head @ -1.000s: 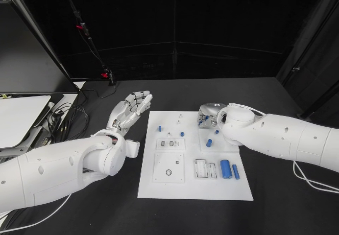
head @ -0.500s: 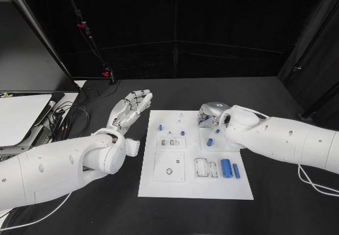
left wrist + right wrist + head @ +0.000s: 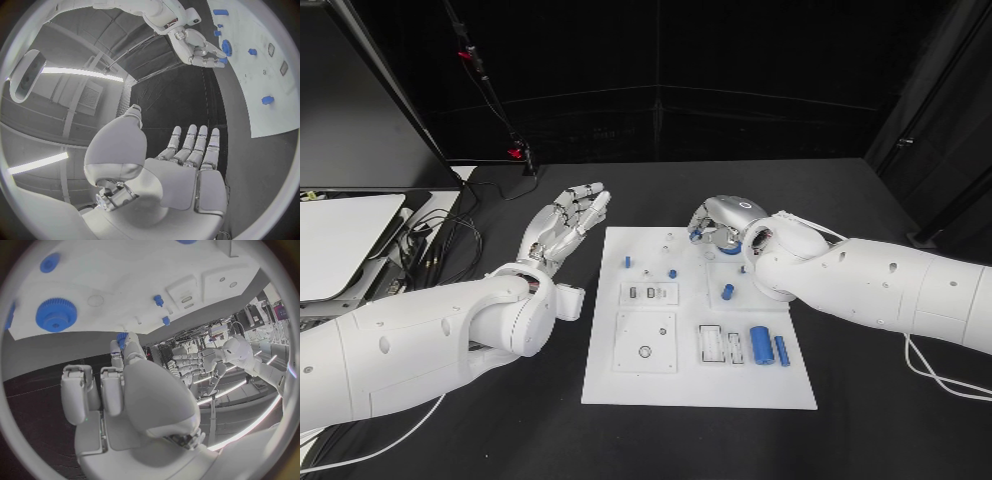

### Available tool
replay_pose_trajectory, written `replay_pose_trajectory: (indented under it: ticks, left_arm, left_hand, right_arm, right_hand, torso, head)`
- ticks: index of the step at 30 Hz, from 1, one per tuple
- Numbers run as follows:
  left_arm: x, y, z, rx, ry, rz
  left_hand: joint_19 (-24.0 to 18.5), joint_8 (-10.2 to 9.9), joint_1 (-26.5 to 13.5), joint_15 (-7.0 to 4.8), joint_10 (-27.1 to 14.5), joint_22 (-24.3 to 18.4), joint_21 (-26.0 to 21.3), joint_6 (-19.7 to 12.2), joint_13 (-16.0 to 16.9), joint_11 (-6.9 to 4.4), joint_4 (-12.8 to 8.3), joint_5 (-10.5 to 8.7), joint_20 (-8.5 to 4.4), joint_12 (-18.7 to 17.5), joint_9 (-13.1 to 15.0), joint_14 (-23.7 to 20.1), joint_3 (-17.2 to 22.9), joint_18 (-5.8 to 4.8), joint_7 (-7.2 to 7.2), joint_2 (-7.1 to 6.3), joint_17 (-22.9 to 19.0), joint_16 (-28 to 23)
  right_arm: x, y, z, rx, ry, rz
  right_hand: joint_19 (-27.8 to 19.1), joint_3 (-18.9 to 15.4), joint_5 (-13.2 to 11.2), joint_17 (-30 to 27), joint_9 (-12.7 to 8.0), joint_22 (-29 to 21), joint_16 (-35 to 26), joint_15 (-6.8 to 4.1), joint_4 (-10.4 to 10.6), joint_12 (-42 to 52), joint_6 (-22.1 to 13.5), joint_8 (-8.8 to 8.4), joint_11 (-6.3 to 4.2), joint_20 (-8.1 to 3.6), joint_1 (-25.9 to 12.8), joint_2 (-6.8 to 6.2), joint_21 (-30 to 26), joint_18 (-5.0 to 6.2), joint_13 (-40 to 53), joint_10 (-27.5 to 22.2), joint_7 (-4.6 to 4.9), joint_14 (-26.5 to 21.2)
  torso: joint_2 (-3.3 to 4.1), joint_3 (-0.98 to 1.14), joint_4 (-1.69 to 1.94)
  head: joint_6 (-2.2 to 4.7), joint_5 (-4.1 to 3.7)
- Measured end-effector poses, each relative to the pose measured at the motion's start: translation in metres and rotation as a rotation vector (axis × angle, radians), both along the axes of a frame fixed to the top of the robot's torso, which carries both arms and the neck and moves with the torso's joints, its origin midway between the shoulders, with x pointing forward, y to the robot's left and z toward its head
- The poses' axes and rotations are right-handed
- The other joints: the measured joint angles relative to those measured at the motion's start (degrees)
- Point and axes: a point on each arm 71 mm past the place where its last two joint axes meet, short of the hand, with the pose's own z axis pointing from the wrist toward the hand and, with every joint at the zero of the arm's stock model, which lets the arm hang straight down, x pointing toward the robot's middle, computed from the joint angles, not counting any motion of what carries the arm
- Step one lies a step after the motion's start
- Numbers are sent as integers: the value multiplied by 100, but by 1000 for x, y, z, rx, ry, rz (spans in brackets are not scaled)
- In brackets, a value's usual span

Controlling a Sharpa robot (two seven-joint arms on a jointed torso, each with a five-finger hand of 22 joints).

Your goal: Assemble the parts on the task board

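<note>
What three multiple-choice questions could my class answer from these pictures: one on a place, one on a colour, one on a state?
1. Where is the right robot hand?
A. Over the board's far right part
B. Flat on the table, off the board
C. Touching the left robot hand

2. What colour is the board?
A. Red
B. White
C. Green

3. How is the left robot hand?
A. Gripping a cylinder
B. Closed in a fist
C. Open, holding nothing

Answers:
1 A: the right robot hand hangs there, pinching a small blue piece.
2 B: the board is white.
3 C: the left robot hand has its fingers spread and empty.
</note>
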Motion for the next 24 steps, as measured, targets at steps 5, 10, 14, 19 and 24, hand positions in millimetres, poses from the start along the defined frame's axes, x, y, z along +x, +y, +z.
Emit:
replay_pose_trajectory:
  ticks: [5,10,14,19,24]
  left_arm:
    - [0,0,0,0,1,-1]
    - [-1,0,0,0,1,-1]
    - [-1,0,0,0,1,-1]
    - [-1,-1,0,0,1,-2]
    - [-1,0,0,0,1,-1]
  left_hand:
    - [0,-31,0,0,-12,0,0,0,0,-12,0,0,0,0,-12,0,0,0,0,0,0,0]
    - [0,-31,-46,0,-21,0,0,-20,0,-21,0,0,0,-22,-29,0,0,0,-20,-47,0,0]
    - [0,-31,-46,0,-21,0,0,-20,0,-21,0,0,0,-22,-31,0,0,0,-20,-47,0,0]
    - [0,-31,-45,0,-20,0,0,-20,0,-21,0,0,0,-22,-30,0,0,0,-20,-47,0,0]
    - [0,-31,-45,0,-20,0,0,-20,0,-21,0,0,0,-22,-31,0,0,0,-20,-47,0,0]
  right_arm:
    - [6,11,0,18,-6,11]
    - [12,21,-1,26,-6,19]
    - [17,27,-2,27,-6,20]
    - [23,31,-2,23,-8,13]
    - [28,34,-3,16,-11,5]
  right_hand:
    - [21,-14,0,0,-5,0,0,0,17,-50,1,-33,21,21,22,-22,0,0,0,21,1,0]
    - [22,1,0,-1,-7,0,0,0,33,-95,1,-62,21,21,22,-23,0,0,0,20,1,0]
    - [21,16,0,-1,-8,0,0,0,48,-127,1,-62,21,21,53,-53,0,0,0,20,2,0]
    - [21,1,0,-1,-8,0,0,20,63,-145,1,-99,21,21,53,-53,0,0,0,20,2,-20]
    - [21,16,0,-1,-12,0,0,41,78,-164,18,-123,21,21,53,-54,0,-1,1,20,19,0]
  torso:
    - [2,1,5]
    - [6,0,5]
    - [8,0,5]
    - [10,0,9]
    - [10,1,9]
  head:
    - [-5,0]
    - [-6,7]
    - [-9,15]
    - [-19,35]
    - [-35,52]
